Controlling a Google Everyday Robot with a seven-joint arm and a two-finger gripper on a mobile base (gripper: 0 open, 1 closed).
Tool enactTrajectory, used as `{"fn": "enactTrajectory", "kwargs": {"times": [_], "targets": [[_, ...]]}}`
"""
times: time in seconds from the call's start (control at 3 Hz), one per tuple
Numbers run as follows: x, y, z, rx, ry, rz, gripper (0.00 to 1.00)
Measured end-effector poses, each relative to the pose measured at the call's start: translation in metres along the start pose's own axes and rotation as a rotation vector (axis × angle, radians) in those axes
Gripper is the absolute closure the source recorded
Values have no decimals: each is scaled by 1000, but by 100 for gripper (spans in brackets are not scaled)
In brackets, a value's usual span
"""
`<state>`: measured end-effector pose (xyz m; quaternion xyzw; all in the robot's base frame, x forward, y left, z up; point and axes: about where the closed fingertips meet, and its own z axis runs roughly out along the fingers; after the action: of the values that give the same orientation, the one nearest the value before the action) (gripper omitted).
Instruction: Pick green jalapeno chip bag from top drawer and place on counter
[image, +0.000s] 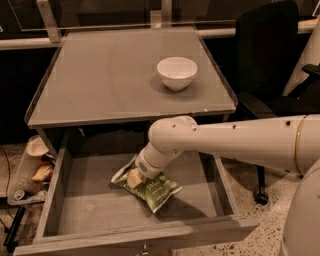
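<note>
- Gripper was low inside the top drawer, at the end of the white arm, which reached in from the right above the drawer's right wall.
- The gripper tip sat on the upper-left part of the green jalapeno chip bag, touching it.
- Clamped or open: couldn't tell. The wrist housing covered most of it and only a yellowish tip showed against the bag.
- The bag lay flat on the drawer floor, roughly mid-drawer.
- It lay on a diagonal, one end toward back-left under the gripper and the other toward front-right.
- White lettering was visible on the exposed front-right half.
- The drawer stood open, sticking out in front of the bench, with its low grey walls and front lip in view.
- The bench top was flat and grey. It carried one white bowl, upright, right of centre and about midway front to back.
- Bowl and bag were well apart, on different levels.
- A black chair stood just beside the bench's right edge, behind the arm.
- Small clutter sat on the floor left of the drawer: a pale round item and something yellow. Couldn't identify either.
</note>
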<state>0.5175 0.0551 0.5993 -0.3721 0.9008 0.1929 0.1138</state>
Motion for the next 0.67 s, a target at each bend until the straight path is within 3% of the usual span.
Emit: {"fn": "enactTrajectory", "kwargs": {"times": [0.33, 0.67], "targets": [[0, 0, 0, 0, 0, 0, 88], [-2, 1, -4, 0, 0, 0, 100]]}}
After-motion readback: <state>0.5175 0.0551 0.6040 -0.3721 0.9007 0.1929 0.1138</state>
